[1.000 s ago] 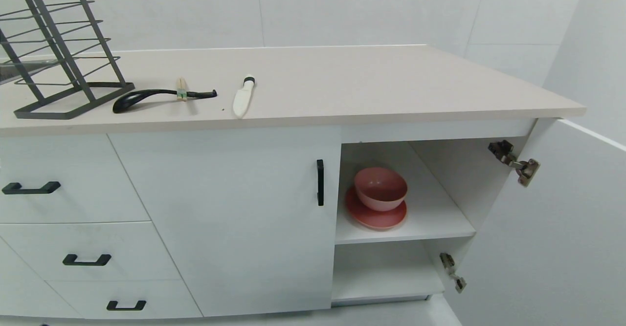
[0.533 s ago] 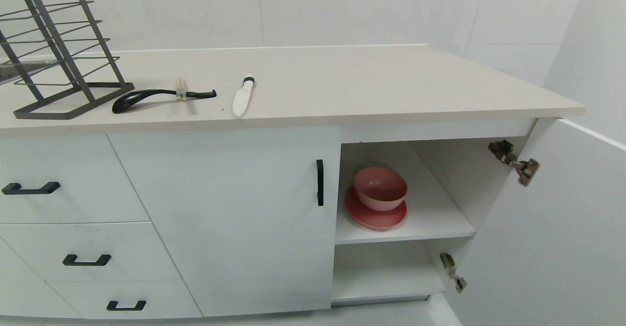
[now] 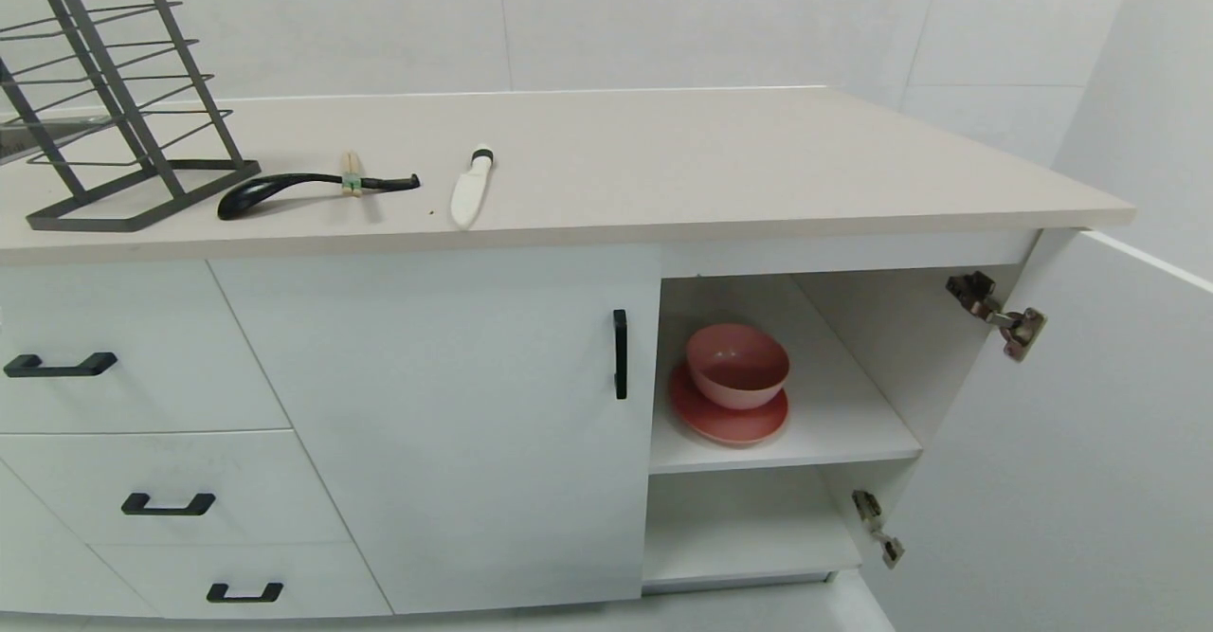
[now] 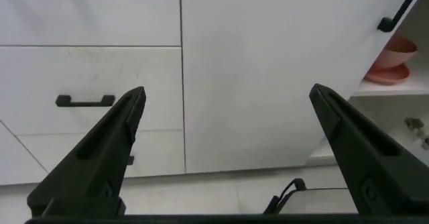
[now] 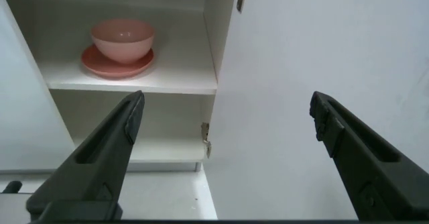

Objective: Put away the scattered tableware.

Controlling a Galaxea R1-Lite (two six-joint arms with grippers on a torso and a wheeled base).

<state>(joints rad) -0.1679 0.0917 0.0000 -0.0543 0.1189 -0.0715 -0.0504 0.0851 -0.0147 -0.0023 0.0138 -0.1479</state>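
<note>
- Nothing has shifted since the earlier frames, so the tidying looks stalled, with no piece in hand.
- Left gripper (image 4: 228, 93): fingers spread wide and empty, facing the closed door left of the open cupboard (image 3: 853, 424).
- Right gripper (image 5: 226, 98): fingers also spread and empty, before that cupboard.
- Inside the cupboard: one pink bowl (image 3: 737, 364) on one red plate (image 3: 728, 421).
- On the counter above and left of it: one black spoon (image 3: 275, 189), one pair of chopsticks (image 3: 352, 173), one white knife (image 3: 471, 191).

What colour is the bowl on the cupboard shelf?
Pink; the bowl sits on a darker red plate, clearest in the head view.
</note>
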